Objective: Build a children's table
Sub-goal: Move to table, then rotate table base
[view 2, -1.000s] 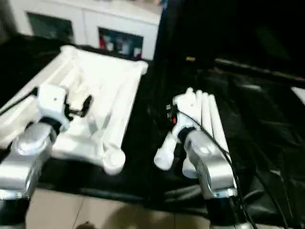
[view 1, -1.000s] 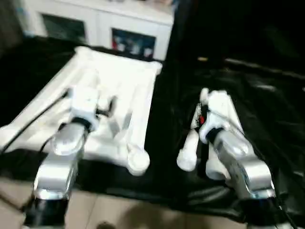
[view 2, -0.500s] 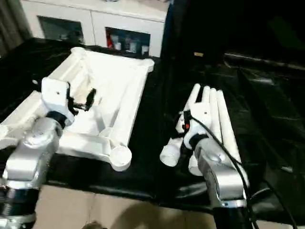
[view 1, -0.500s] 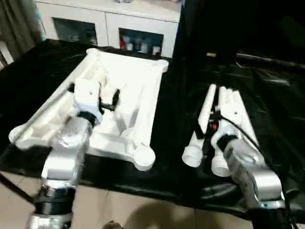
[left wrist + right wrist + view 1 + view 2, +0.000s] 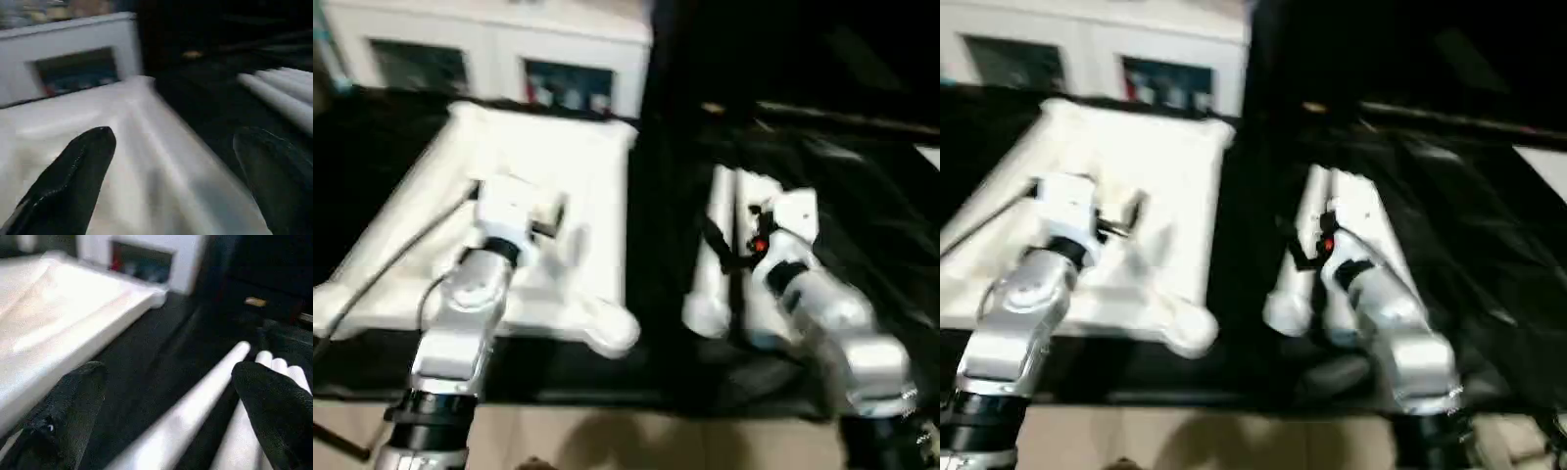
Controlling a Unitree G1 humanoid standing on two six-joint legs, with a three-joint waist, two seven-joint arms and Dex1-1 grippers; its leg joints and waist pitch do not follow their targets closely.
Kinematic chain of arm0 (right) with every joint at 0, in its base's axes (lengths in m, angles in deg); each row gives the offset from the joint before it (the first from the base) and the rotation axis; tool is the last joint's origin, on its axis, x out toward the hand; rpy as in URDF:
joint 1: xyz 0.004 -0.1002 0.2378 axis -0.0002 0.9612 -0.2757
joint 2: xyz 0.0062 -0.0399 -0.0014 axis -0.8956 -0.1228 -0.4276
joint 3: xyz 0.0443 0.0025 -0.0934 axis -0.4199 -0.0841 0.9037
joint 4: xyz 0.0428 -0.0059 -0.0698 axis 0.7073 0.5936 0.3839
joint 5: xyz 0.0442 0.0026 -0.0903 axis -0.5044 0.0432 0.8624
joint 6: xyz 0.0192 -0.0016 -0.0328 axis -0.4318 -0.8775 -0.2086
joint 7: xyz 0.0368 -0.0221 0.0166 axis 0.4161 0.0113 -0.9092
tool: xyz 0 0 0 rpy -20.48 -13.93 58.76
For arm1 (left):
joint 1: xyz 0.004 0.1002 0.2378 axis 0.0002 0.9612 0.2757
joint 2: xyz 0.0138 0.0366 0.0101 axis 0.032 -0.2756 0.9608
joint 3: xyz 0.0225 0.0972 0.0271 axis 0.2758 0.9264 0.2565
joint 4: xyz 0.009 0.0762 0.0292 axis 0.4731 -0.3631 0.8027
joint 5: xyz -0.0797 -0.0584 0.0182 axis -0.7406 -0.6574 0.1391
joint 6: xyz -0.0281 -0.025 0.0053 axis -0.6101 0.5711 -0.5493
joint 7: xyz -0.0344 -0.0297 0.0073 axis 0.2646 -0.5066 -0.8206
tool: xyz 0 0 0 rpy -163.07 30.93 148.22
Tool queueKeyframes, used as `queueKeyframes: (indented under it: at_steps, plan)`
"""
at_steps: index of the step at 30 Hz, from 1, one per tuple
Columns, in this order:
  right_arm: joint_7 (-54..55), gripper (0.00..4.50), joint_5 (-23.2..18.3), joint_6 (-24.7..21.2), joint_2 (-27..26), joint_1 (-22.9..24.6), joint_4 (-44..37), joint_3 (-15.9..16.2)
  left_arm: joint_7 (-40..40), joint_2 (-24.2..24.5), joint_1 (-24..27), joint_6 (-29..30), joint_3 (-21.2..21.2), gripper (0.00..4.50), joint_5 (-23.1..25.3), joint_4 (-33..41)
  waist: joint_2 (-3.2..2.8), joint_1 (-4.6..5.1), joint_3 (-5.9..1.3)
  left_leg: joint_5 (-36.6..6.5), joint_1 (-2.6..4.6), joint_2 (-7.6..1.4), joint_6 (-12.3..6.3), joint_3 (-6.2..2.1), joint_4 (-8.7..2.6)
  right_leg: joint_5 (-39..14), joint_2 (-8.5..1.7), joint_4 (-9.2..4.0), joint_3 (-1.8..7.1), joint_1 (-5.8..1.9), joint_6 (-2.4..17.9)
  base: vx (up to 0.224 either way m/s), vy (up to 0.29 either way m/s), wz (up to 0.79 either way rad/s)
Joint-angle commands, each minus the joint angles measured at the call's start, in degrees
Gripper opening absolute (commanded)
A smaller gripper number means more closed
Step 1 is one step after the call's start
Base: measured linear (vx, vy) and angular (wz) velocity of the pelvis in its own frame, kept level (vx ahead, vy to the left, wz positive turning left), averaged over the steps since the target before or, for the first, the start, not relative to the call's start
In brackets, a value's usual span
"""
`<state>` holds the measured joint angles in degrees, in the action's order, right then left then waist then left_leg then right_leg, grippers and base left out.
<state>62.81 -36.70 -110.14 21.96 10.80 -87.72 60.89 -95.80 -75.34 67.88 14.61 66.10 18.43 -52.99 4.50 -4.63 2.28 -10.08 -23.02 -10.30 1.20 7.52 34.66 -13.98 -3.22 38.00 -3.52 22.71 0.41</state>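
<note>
**Both arms reach out over the unbuilt table**

The left gripper (image 5: 166, 161) hangs, jaws wide apart and empty, above the upturned white tabletop (image 5: 578, 166) on the black-cloth work table (image 5: 862, 196). The right gripper (image 5: 166, 411), equally spread and holding nothing, hovers over a bundle of white legs (image 5: 1317, 211) lying just right of the top; their count is blurred. Beyond stands one white cabinet (image 5: 489, 49).
</note>
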Motion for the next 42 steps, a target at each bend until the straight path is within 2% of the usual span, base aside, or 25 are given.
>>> queueKeyframes:
  at_steps: [1,2,3,4,5,6,7,8,9,10,11,12,15,17,18,23,24,26,29,33,34,37,38,40,42]
  plan:
    - [-5.0,4.5,-2.9,-0.3,0.9,-1.5,-1.7,0.5,-4.7,3.2,-3.3,-1.3,-0.4,4.43,-0.8,-1.8,0.1,-1.33,-2.97,-6.0,0.07,-0.53,1.16,0.79,-2.75,-18.4,-5.64,-8.04,3.26,-3.51,-1.6,-0.087,-0.11,-0.15]
    - [-7.0,4.5,-3.7,-0.5,2.0,-1.6,-1.9,0.5,-8.6,4.6,-4.5,-1.5,0.0,4.43,-1.9,-3.2,-0.07,-1.16,-2.64,-9.2,0.59,-1.01,2.74,0.73,-3.55,-24.4,-5.12,-8.51,2.76,-2.86,-2.9,-0.081,-0.067,-0.13]
    - [-8.3,4.5,-4.1,-0.5,2.9,-1.7,-2.0,0.5,-11.3,5.6,-5.4,-1.7,0.2,4.43,-2.8,-4.1,-0.31,-1.25,-2.52,-10.8,0.96,-1.16,3.44,0.79,-3.79,-26.4,-4.79,-8.67,2.48,-2.55,-3.0,-0.063,-0.034,-0.02]
    - [-10.5,4.5,-4.5,-0.4,4.3,-1.4,-2.1,0.9,-15.6,7.3,-6.7,-2.8,0.9,4.43,-3.4,-5.9,-0.49,-1.23,-2.46,-13.7,1.85,-1.66,4.61,0.75,-4.16,-27.1,-4.45,-8.61,2.39,-1.99,-2.0,-0.063,-0.034,-0.02]
    - [-12.0,4.5,-4.7,-0.4,5.2,-1.2,-2.1,1.1,-18.4,8.4,-7.5,-3.6,1.3,4.43,-3.7,-7.1,-0.52,-1.24,-2.4,-15.2,2.15,-1.86,4.41,0.62,-4.55,-25.0,-4.08,-8.45,2.29,-1.86,-0.7,0.0,0.0,0.0]
    - [-13.3,4.5,-4.6,-0.5,6.3,-1.0,-2.1,1.5,-20.5,9.5,-8.2,-4.5,1.8,4.43,-3.6,-8.0,-1.01,-1.05,-2.53,-16.0,2.23,-2.42,4.64,0.45,-5.04,-21.1,-3.87,-7.7,2.32,-1.88,1.2,0.0,0.0,0.0]
    - [-17.0,4.5,-4.6,-0.6,8.9,-0.2,-2.7,2.8,-26.1,12.0,-9.2,-4.7,2.8,4.43,-4.0,-9.2,-1.74,-1.07,-2.62,-16.3,2.3,-2.57,4.82,0.34,-5.26,-19.3,-3.89,-7.55,2.26,-2.03,2.1,0.0,0.0,0.0]
    - [-18.5,4.5,-4.8,-0.8,10.1,0.0,-3.0,3.3,-28.7,13.3,-9.4,-4.1,3.4,4.43,-4.3,-9.5,-1.96,-0.84,-2.76,-16.6,2.33,-2.9,5.01,0.25,-5.56,-15.5,-3.78,-7.12,2.2,-2.32,3.8,0.0,0.0,0.0]
    - [-20.0,4.5,-5.2,-1.2,11.3,0.4,-3.5,3.8,-31.9,14.9,-9.0,-3.2,4.4,4.43,-4.9,-9.0,-1.9,-0.73,-2.85,-16.7,2.37,-3.02,5.09,0.26,-5.67,-13.7,-3.75,-6.98,2.16,-2.41,4.7,-0.006,0.059,-0.04]
    - [-21.2,4.5,-5.4,-1.5,12.2,0.5,-3.9,4.1,-34.2,16.1,-8.6,-2.1,5.1,4.43,-5.3,-8.4,-2.18,-0.63,-2.76,-17.7,2.66,-3.13,5.37,0.36,-5.8,-11.5,-3.74,-6.78,2.22,-2.14,6.4,-0.006,0.059,-0.04]
    - [-22.8,4.5,-5.8,-1.9,13.3,0.8,-4.4,4.4,-37.1,17.8,-8.2,-0.6,6.1,4.43,-5.9,-7.7,-2.26,-0.53,-2.78,-18.5,2.77,-3.14,5.57,0.41,-5.8,-10.1,-3.89,-6.62,2.28,-2.24,7.9,0.006,0.052,-0.03]
    - [-25.0,4.5,-5.8,-2.2,15.1,1.1,-5.1,5.2,-40.8,20.3,-7.6,1.9,7.6,4.43,-6.4,-6.4,-2.15,-0.45,-2.71,-18.4,2.51,-3.06,5.5,0.59,-5.82,-9.2,-3.94,-6.47,2.4,-2.41,8.6,0.0,0.0,0.0]
    - [-29.5,4.5,-5.4,-2.5,19.0,1.9,-7.0,7.4,-47.1,24.9,-6.9,9.4,11.0,4.43,-7.4,-3.5,-1.98,-0.48,-2.7,-17.7,2.74,-3.08,5.3,1.01,-5.62,-8.6,-4.12,-6.32,2.65,-2.31,9.2,0.0,0.0,0.0]
    - [-32.8,4.5,-7.4,-4.4,21.2,2.2,-9.5,8.1,-50.2,26.6,-6.8,11.7,11.9,4.43,-8.2,-2.6,-1.78,-0.63,-2.58,-16.7,2.63,-2.98,4.41,1.28,-5.48,-9.3,-4.31,-6.56,2.82,-2.41,9.5,0.0,0.0,0.0]
    - [-34.1,4.5,-9.2,-5.8,21.9,2.1,-10.9,7.9,-51.2,27.1,-7.0,11.0,12.4,4.43,-7.3,-3.1,-1.4,-0.86,-2.59,-15.6,2.51,-3.02,3.86,1.31,-5.39,-10.0,-4.5,-6.61,2.79,-2.58,9.3,0.0,0.0,0.0]
    - [-35.7,4.5,-8.6,-5.3,23.0,0.7,-11.8,8.8,-53.1,28.2,-7.7,9.4,13.5,3.96,-5.4,-4.3,-1.32,-0.81,-2.37,-15.4,2.6,-3.19,4.39,1.51,-5.42,-13.5,-4.6,-6.92,2.78,-2.22,8.3,0.0,0.0,0.0]
    - [-35.6,4.5,-8.9,-5.7,22.7,0.2,-11.9,8.7,-53.3,28.0,-7.8,8.9,13.6,3.84,-5.4,-4.5,-0.85,-0.74,-2.37,-15.4,2.51,-3.19,4.42,1.55,-5.4,-14.1,-4.6,-6.99,2.75,-2.28,8.1,0.0,0.0,0.0]
    - [-35.9,4.5,-9.3,-6.1,22.8,-0.3,-12.2,9.0,-53.3,28.7,-8.0,8.2,14.9,3.73,-4.2,-5.1,-1.11,-0.86,-2.36,-16.0,2.71,-3.26,4.66,1.49,-5.37,-15.6,-4.65,-7.09,2.75,-2.06,7.7,0.0,0.0,0.0]
    - [-36.3,4.5,-10.1,-7.5,22.8,-0.7,-12.7,9.3,-53.4,29.3,-7.7,7.7,15.3,3.37,-3.6,-4.8,-0.91,-0.81,-2.42,-15.6,2.68,-3.27,4.8,1.55,-5.39,-14.1,-4.51,-6.86,2.79,-2.06,7.6,0.0,0.0,0.0]
    - [-36.6,4.5,-9.6,-7.8,22.9,-0.2,-12.5,10.6,-52.4,28.8,-6.8,5.4,15.9,3.24,-1.4,-6.2,-0.77,-1.02,-2.49,-14.7,2.7,-3.3,4.74,1.7,-5.3,-12.0,-4.52,-6.71,2.78,-2.14,8.2,0.0,0.0,0.0]
    - [-36.6,4.5,-9.6,-7.8,22.9,-0.2,-12.5,10.7,-52.4,28.8,-6.8,5.3,16.0,3.0,-1.3,-6.3,-0.78,-1.05,-2.53,-14.5,2.68,-3.29,4.77,1.66,-5.31,-11.9,-4.54,-6.65,2.76,-2.19,8.1,0.0,0.0,0.0]
    - [-36.7,4.5,-9.8,-8.0,22.7,-0.4,-12.3,10.6,-51.4,28.9,-7.0,2.3,16.4,2.89,0.4,-8.1,-0.84,-1.16,-2.64,-13.9,2.65,-3.29,4.75,1.7,-5.26,-10.8,-4.54,-6.55,2.8,-2.23,8.1,0.0,0.0,0.0]
    - [-36.7,4.5,-9.9,-8.0,22.7,-0.4,-12.2,10.5,-50.8,28.7,-7.1,0.9,16.3,2.89,0.7,-9.0,-0.56,-1.16,-2.64,-13.8,2.63,-3.28,4.64,1.74,-5.22,-10.6,-4.54,-6.56,2.79,-2.26,8.0,0.0,0.0,0.0]
    - [-36.6,4.5,-9.9,-8.2,22.7,-0.3,-12.3,10.6,-50.7,28.1,-7.0,-0.2,15.5,2.52,0.0,-9.5,-0.75,-1.32,-2.64,-13.8,2.66,-3.29,4.65,1.7,-5.26,-10.9,-4.63,-6.49,2.77,-2.25,8.0,0.0,0.0,0.0]
    - [-36.6,4.5,-9.9,-8.2,22.7,-0.3,-12.4,10.8,-51.2,27.7,-6.8,-0.3,15.2,2.4,-0.7,-9.0,-0.72,-1.42,-2.64,-14.0,2.8,-3.38,4.82,1.76,-5.25,-10.7,-4.64,-6.5,2.79,-2.16,8.2,0.0,0.0,0.0]
